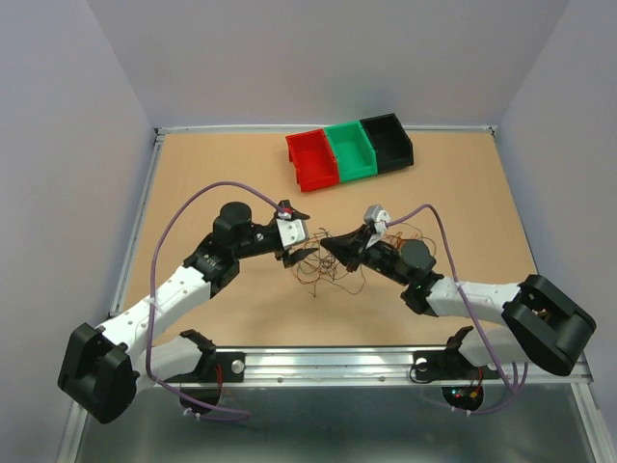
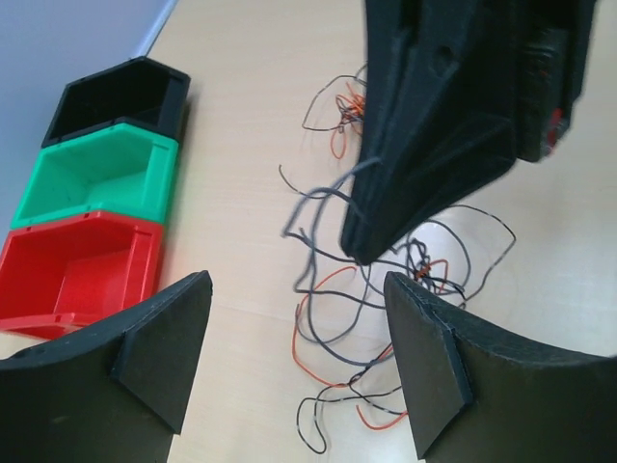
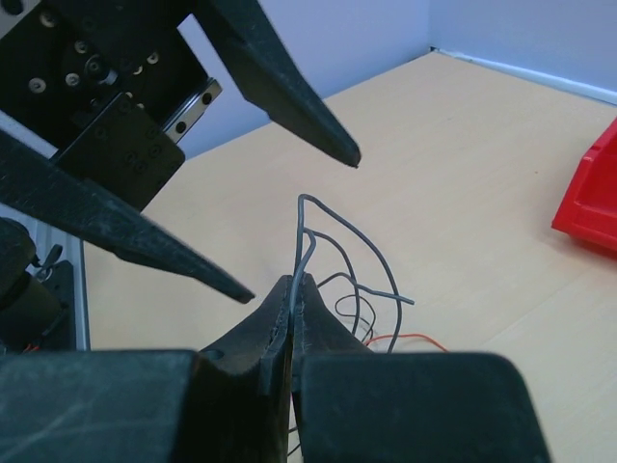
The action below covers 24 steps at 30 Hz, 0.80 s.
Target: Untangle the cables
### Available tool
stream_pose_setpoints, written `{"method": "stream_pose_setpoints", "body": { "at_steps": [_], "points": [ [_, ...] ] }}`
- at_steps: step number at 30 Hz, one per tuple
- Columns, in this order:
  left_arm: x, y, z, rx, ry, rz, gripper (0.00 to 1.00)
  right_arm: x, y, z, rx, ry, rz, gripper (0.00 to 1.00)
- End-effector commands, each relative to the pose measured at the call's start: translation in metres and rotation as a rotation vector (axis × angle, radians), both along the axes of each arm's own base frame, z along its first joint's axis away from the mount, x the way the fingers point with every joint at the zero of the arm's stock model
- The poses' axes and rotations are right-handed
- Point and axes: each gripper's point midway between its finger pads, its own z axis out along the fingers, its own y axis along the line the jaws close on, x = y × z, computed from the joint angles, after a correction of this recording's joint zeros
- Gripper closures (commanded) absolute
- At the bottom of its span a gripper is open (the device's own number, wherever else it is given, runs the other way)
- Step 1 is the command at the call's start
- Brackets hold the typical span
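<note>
**Item: cables (image 1: 323, 265).** A loose clump of hair-thin wires in orange-red, dark and grey. They are curled into overlapping loops that lie flat on the tan table (image 1: 212, 164). The clump sits nearer the arms than the red bin (image 1: 311, 159) and well apart from it. Stray loops trail out of it on the side away from the red bin. The left wrist view shows the cables (image 2: 386, 318) as open, crossing curls, with orange strands threaded under the dark ones.

**Item: grey strand (image 3: 333, 251).** Lifted out of the clump, it arches upward and then droops.

**Item: right gripper (image 3: 292, 289).** Clenched, with the jaws pressed together on the grey strand. Its tip (image 1: 326, 243) is at the edge of the clump that faces the red bin.

**Item: left gripper (image 2: 299, 357).** Released, with the jaws spread wide and nothing pinched. It hovers over the clump, directly facing the right gripper.

**Item: bins.** The red bin, green bin (image 1: 350, 149) and black bin (image 1: 388, 142) touch in a row.

**Room.** Bare tabletop lies between the red bin and the clump. More bare tabletop runs from the red bin to the left rim.
</note>
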Motion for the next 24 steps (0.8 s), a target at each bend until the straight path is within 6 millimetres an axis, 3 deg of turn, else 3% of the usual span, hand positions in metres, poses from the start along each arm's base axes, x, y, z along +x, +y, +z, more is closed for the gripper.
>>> {"method": "stream_pose_setpoints", "body": {
  "at_steps": [1,8,16,18,19,21,22,24],
  "points": [
    [-0.017,-0.002,0.003,0.013,-0.064,-0.107,0.16,0.002,-0.009,0.019,0.073,-0.036,-0.053,0.99],
    [-0.01,-0.01,-0.019,0.084,0.007,-0.145,0.18,0.003,-0.018,0.023,0.092,-0.039,-0.09,0.99],
    [0.008,-0.02,-0.045,0.14,0.13,-0.126,0.27,-0.001,-0.022,0.027,0.105,-0.056,-0.092,0.99],
    [0.008,-0.021,-0.049,0.147,0.141,-0.133,0.36,-0.001,-0.023,0.026,0.105,-0.057,-0.095,0.99],
    [0.008,-0.021,-0.051,0.154,0.145,-0.138,0.53,-0.001,-0.023,0.026,0.104,-0.058,-0.096,0.99],
    [0.007,-0.022,-0.049,0.153,0.139,-0.146,0.78,0.001,-0.024,0.026,0.104,-0.056,-0.106,0.99],
    [0.007,-0.022,-0.049,0.155,0.138,-0.145,1.0,0.002,-0.026,0.025,0.104,-0.053,-0.117,1.0],
    [0.008,-0.02,-0.043,0.149,0.126,-0.132,1.0,0.01,-0.033,0.025,0.116,-0.041,-0.179,0.99]
  ]
}}
